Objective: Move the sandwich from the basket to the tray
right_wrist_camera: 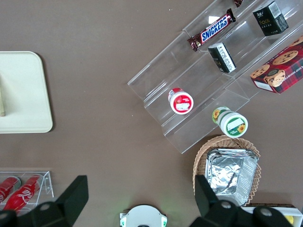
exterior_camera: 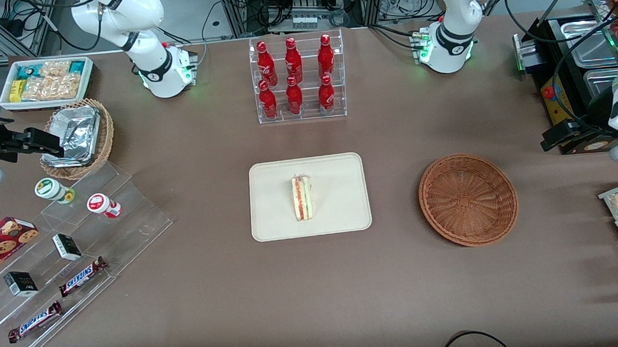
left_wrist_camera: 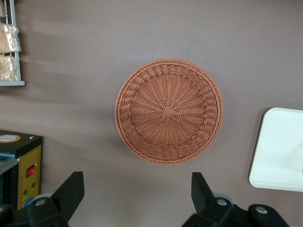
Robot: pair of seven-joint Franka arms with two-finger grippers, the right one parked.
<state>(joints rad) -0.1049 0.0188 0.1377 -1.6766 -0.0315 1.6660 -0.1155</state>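
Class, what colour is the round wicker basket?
Reddish-brown basket; left wrist view shows it best, above the open claw.

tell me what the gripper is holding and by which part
Nothing. The gripper hangs open above the empty basket; the sandwich lies on the tray.

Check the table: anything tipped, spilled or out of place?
Nothing stands out. The triangular wrapped sandwich rests on the cream rectangular tray, the reddish-brown wicker basket sits bare, and the open gripper hovers above it.
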